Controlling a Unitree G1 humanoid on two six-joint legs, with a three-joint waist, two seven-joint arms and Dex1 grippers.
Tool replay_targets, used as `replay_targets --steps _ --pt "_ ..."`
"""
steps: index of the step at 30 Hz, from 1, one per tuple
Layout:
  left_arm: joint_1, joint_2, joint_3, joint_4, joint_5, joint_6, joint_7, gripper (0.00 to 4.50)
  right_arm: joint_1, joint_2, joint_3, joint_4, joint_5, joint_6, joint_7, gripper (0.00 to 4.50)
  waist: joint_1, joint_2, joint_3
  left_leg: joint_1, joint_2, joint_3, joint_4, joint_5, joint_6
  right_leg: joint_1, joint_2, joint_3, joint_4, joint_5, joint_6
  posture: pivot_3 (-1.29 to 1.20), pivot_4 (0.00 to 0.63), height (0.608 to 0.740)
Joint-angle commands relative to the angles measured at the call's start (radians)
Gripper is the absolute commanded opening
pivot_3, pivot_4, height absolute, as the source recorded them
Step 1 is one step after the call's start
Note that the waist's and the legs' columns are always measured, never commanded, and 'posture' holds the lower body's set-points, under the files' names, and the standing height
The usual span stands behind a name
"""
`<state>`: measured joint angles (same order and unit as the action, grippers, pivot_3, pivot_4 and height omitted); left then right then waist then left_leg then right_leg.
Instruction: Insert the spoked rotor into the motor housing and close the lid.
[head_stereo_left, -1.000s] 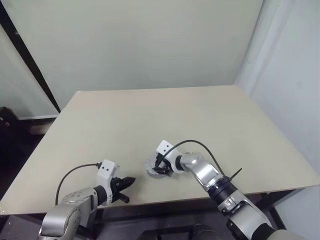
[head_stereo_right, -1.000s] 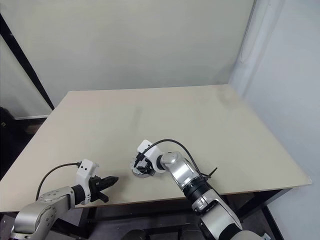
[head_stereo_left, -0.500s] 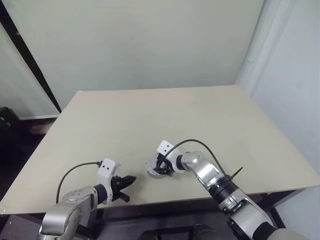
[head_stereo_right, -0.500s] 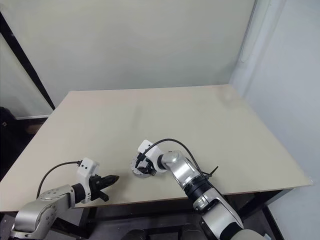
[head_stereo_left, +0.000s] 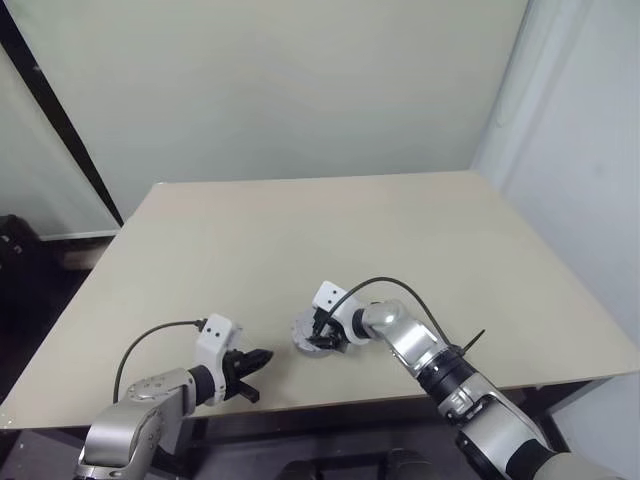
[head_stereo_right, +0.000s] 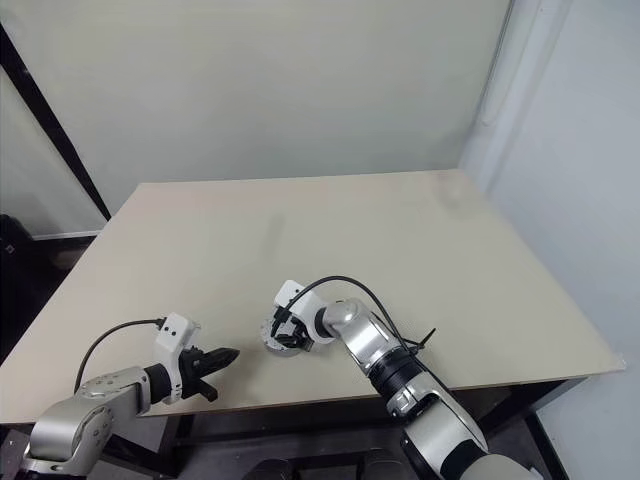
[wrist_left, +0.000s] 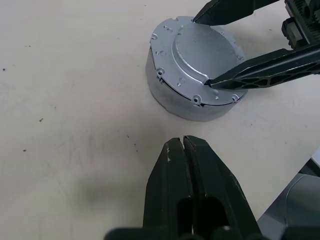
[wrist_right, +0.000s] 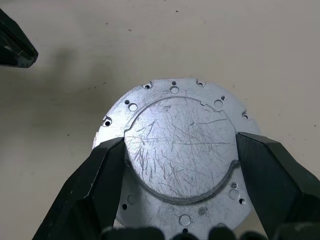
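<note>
Left eye view shows the beige table (head_stereo_left: 400, 230), largest of all; near its front edge sits the motor housing (wrist_left: 170, 95), a silver drum with a raised round lid (wrist_right: 180, 150) on top. The right gripper (wrist_right: 180, 150) clasps that raised lid between wide-set fingers; the left gripper (wrist_left: 183, 145), jaws pressed together, hovers just beside the housing.

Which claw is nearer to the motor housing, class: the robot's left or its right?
Right. The right claw straddles the raised round cap on top of the motor housing, one finger on either side. The left claw is shut, resting apart from the housing on the table.
</note>
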<state>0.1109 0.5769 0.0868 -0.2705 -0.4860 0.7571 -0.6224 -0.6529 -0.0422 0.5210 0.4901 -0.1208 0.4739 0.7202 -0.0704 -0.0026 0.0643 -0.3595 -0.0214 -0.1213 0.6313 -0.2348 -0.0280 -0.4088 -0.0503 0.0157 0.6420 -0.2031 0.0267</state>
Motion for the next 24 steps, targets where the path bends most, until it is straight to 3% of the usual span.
replay_targets --steps 1,24 --pt "-0.021 0.013 -0.002 -0.014 0.005 -0.003 -0.01 0.0 0.016 -0.034 0.026 0.045 -0.019 0.034 0.055 3.26 0.0 0.0 0.0 0.0 0.0 0.0 0.0 0.0 0.0 0.0 0.0 0.0 0.0 0.0 0.0 0.0 0.0 0.74" --pt "-0.047 0.017 -0.022 0.001 0.012 -0.008 -0.023 0.0 -0.024 -0.054 0.035 0.063 -0.005 0.028 0.192 3.26 0.0 0.001 -0.001 0.0 -0.001 -0.001 0.0 0.0 0.0 0.001 0.0 0.0 0.0 0.0 0.0 0.0 0.0 0.74"
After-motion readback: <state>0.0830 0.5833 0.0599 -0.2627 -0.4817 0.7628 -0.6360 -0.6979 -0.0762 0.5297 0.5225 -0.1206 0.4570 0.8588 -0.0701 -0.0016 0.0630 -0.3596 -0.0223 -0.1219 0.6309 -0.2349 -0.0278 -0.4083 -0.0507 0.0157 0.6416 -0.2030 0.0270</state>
